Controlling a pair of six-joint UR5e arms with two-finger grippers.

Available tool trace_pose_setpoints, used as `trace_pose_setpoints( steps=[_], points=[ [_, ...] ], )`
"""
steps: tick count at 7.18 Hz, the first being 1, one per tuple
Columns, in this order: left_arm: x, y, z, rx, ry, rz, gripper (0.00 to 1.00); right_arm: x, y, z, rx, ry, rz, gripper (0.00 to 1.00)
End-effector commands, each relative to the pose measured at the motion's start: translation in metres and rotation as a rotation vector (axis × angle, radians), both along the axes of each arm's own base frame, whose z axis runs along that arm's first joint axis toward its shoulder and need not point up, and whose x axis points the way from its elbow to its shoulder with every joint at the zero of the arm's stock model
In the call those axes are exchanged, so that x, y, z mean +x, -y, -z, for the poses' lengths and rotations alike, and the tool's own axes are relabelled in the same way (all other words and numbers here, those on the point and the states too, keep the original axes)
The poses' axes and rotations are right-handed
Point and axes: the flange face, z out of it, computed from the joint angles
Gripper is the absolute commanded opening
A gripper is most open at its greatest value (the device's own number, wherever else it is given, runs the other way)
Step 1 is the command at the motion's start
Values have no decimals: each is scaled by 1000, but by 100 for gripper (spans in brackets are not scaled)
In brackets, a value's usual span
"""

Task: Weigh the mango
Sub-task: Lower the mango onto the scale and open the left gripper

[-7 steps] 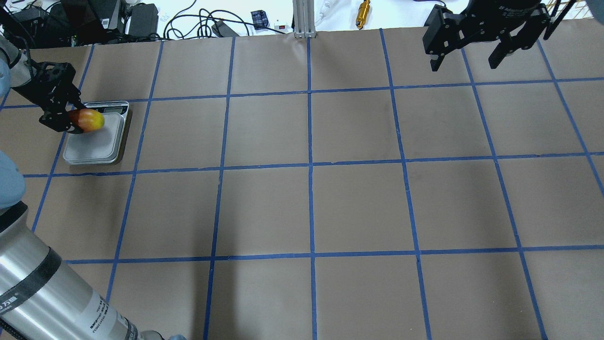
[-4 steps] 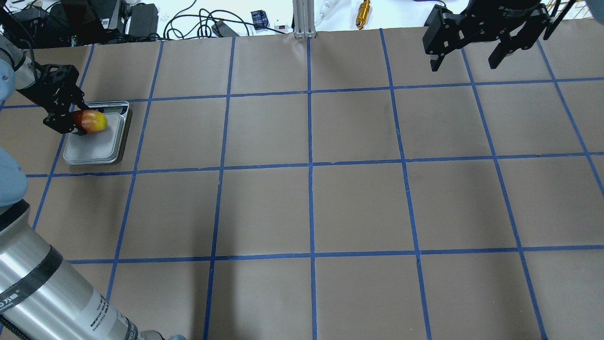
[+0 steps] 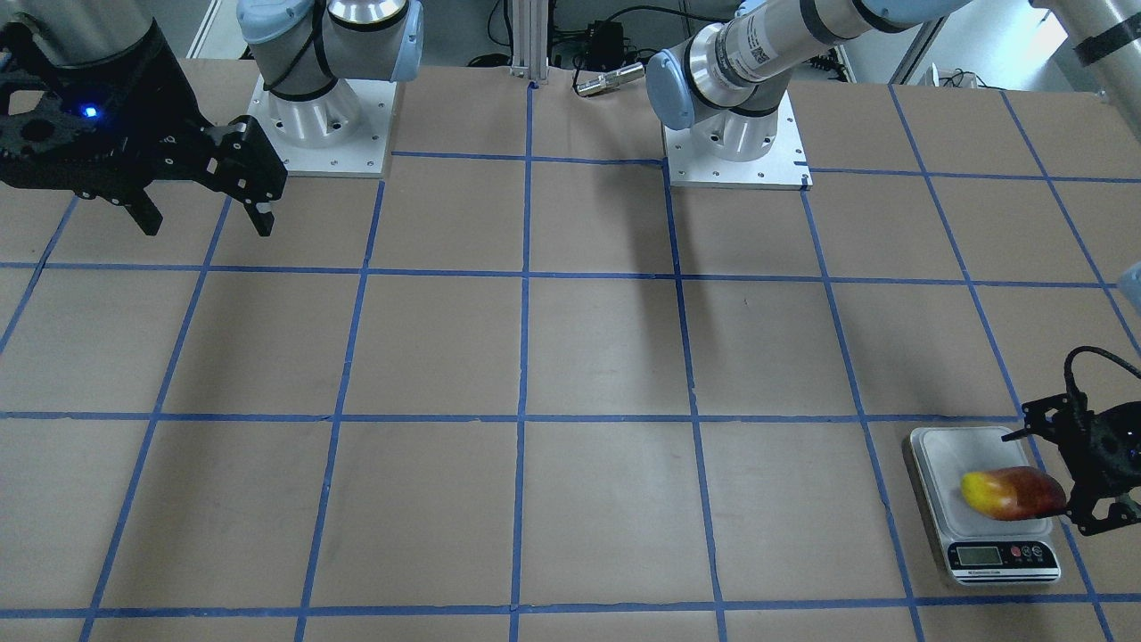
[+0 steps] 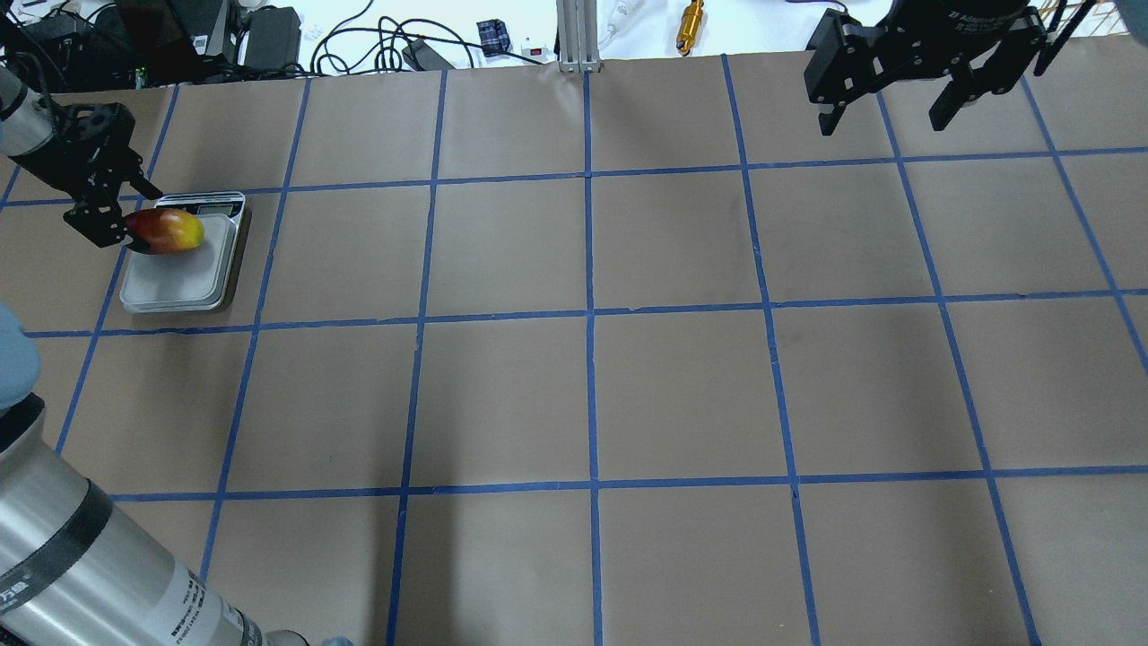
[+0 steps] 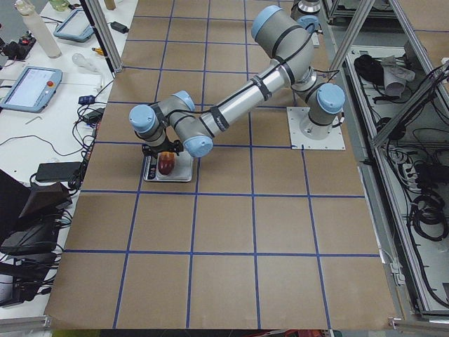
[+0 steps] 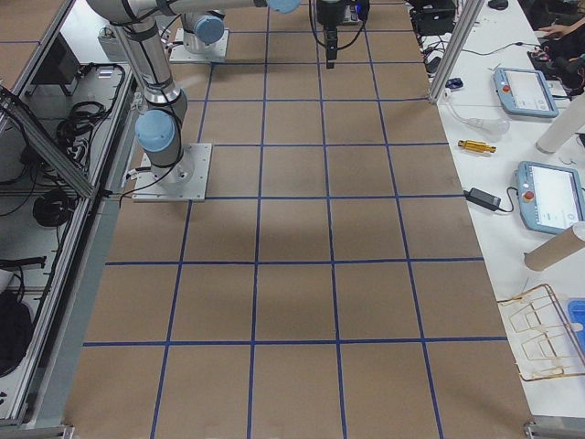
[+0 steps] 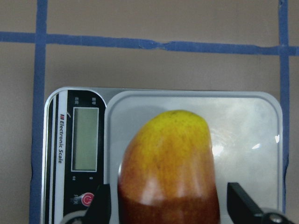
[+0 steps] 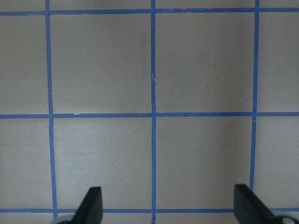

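The mango (image 4: 169, 231) lies on the far part of the silver platform of the scale (image 4: 179, 278), yellow end pointing right. My left gripper (image 4: 142, 220) is open, its fingers either side of the red end with a small gap each side. In the left wrist view the mango (image 7: 168, 163) sits between the two fingertips (image 7: 238, 198) on the scale (image 7: 243, 126). In the front view the mango (image 3: 1012, 493) rests on the scale (image 3: 945, 455) by my left gripper (image 3: 1047, 481). My right gripper (image 4: 883, 124) is open and empty at the far right, high above the table.
The scale's display (image 7: 86, 137) looks blank. Cables, boxes and a brass part (image 4: 689, 25) lie beyond the far table edge. Brown paper with a blue tape grid (image 4: 589, 314) covers the table. The right wrist view shows bare grid between the open fingers (image 8: 91, 205).
My left gripper has let go of the mango and risen a little. The mango now rests on the scale. The right arm has not moved.
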Motion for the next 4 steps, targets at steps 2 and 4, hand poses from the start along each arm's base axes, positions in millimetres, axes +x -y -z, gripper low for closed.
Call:
trace_pose_setpoints(
  steps=[2,4],
  points=[
    [-29,-47,-110,41,27,-259,100,0,0,0,0,0,-1,100],
    [-70,-85,-175,67,28,-436,100,0,0,0,0,2,-1,100]
  ],
)
